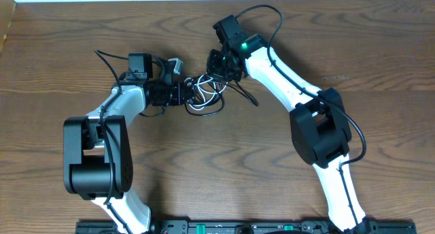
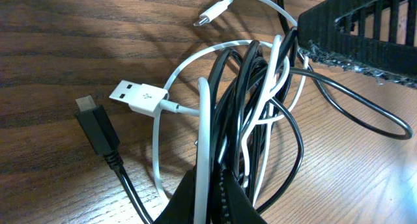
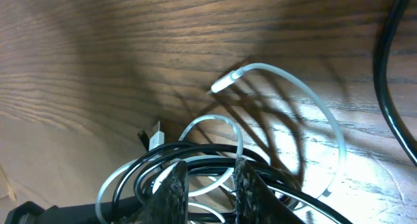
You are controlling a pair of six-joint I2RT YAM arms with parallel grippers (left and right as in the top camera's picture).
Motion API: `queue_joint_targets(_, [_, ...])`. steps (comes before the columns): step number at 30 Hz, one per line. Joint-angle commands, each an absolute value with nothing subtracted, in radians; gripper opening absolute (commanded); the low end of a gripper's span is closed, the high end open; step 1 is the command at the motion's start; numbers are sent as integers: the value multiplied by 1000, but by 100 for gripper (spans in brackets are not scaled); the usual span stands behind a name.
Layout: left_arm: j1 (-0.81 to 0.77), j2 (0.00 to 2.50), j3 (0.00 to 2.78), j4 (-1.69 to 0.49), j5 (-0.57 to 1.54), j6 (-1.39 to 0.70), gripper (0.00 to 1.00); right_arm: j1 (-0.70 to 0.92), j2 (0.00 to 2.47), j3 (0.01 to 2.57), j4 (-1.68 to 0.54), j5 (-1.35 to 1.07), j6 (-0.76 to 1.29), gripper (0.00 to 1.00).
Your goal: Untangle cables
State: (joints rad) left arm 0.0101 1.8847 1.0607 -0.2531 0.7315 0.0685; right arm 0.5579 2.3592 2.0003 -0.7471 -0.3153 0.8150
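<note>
Clamped is the word for your left jaws. Your left gripper (image 1: 185, 94) is pressed together on the cables (image 1: 206, 99); in the left wrist view, white and black strands run out from between its fingers. Your right gripper (image 1: 223, 69) is opening around the same bundle from the far side, its fingers standing slightly apart with black strands between them.

You will find the tangle about mid-table (image 1: 380, 50), a little toward the far side, strung between the two grippers, which sit near each other. The loops lie on the wood just below the line between them. One black strand (image 1: 248, 96) trails out of the knot toward your right arm.

From the left wrist you can see the loose ends. The white USB plug (image 2: 133, 97) lies flat beside the bundle. The black plug (image 2: 96, 129) is just beside it on its own cord. The small white plug (image 2: 207, 17) rests farther off, at the end of an arc that comes from the right gripper's finger. A black loop (image 2: 384, 123) lies on the wood on the opposite side of the bundle.

For room, you have bare wood running broadly to the far edge (image 1: 204, 3), well apart from both grippers. There is more in the wide stretch between the two arm bases, and more out past each arm
</note>
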Motion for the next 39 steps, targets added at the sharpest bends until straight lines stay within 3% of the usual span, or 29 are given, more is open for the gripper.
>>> queue_joint_targets(1, [9, 1858, 1053, -250, 748, 86, 8, 574, 2374, 1986, -752, -298, 860, 26])
queue_joint_targets(5, [9, 1858, 1053, -250, 748, 86, 8, 584, 2374, 1985, -721, -293, 922, 37])
queue_joint_targets(10, [9, 1858, 1053, -250, 748, 86, 8, 602, 2374, 1985, -683, -285, 1030, 43])
queue_joint_targets(11, [9, 1858, 1053, -250, 749, 86, 7, 606, 2374, 1985, -683, -273, 1053, 42])
queue_joint_targets(14, [9, 1858, 1053, -251, 749, 86, 8, 616, 2374, 1985, -685, -221, 1077, 23])
queue_joint_targets(22, [10, 1858, 1053, -248, 772, 86, 8, 624, 2374, 1983, -703, -166, 1085, 21])
queue_joint_targets(28, [10, 1858, 1053, -248, 771, 86, 8, 615, 2374, 1982, -709, -148, 1084, 1])
queue_joint_targets(33, [10, 1858, 1053, -248, 771, 86, 8, 602, 2374, 1982, -722, -141, 1026, 1])
queue_joint_targets(37, [10, 1858, 1053, -248, 756, 86, 26, 588, 2374, 1982, -723, -145, 921, 1])
queue_joint_targets(39, [10, 1858, 1053, -248, 725, 85, 26, 577, 2374, 1982, -726, -167, 882, 1])
